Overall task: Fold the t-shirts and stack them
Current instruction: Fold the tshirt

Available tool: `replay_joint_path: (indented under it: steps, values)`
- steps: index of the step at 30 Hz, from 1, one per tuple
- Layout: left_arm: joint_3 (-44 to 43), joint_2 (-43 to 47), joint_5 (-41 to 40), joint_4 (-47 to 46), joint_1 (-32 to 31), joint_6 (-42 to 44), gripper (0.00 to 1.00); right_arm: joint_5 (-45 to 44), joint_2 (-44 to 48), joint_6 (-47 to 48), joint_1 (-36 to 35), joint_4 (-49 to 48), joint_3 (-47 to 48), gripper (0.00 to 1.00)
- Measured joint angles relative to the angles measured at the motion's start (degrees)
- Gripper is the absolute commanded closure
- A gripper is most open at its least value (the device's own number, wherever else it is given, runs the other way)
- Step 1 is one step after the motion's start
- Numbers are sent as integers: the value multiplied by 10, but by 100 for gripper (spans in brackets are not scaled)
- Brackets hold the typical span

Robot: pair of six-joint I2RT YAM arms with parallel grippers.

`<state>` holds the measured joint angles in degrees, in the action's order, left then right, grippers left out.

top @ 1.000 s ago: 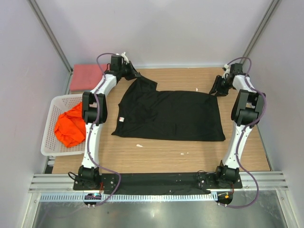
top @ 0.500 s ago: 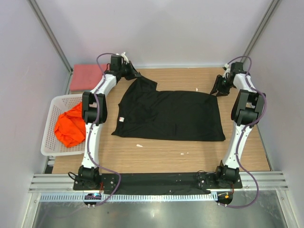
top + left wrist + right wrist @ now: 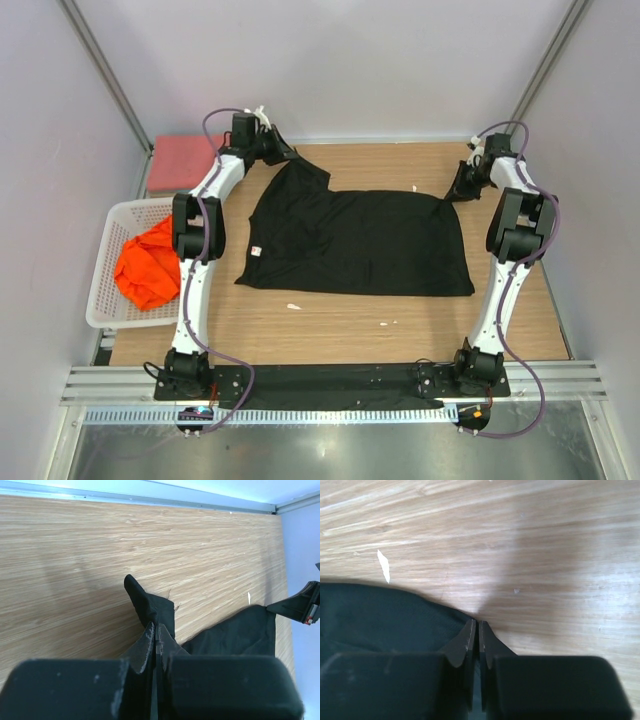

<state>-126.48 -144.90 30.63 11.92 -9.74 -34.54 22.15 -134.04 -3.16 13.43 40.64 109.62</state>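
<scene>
We note the black t-shirt (image 3: pixel 360 245) lying spread and mostly flat across the middle of the table (image 3: pixel 350 330), its left part rumpled and drawn up toward the far left. The left gripper (image 3: pixel 155 630) is clamped on that far-left corner, and a tongue of black cloth pokes out beyond its fingertips. The right gripper (image 3: pixel 477 627) sits at the far-right corner with its jaws pressed nearly together on the cloth edge; from above, that corner rises to a small peak at the fingers. To the left of the black shirt, the orange t-shirt (image 3: pixel 148 265) lies bunched in the white mesh basket (image 3: pixel 105 300). Beyond the basket, the pinkish-red t-shirt (image 3: pixel 185 162) lies flat at the far-left corner. Two small white scraps (image 3: pixel 294 306) lie on the wood near the shirt's near edge.
</scene>
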Motion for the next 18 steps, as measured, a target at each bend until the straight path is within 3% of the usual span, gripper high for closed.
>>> replay_joint_path:
  steps: [4,10,15,18]
  values:
    - [-1,0,9,-9,1,-5,100,18,13,4,2,-60,-40,96]
    - [7,3,37,-35,16,-15,100,14,86,9,3,-180,-177,94]
    - [62,38,53,-47,27,-7,100,11,139,-5,3,-279,-268,93]
    - [93,64,62,-55,29,0,100,12,151,-18,3,-319,-287,85]
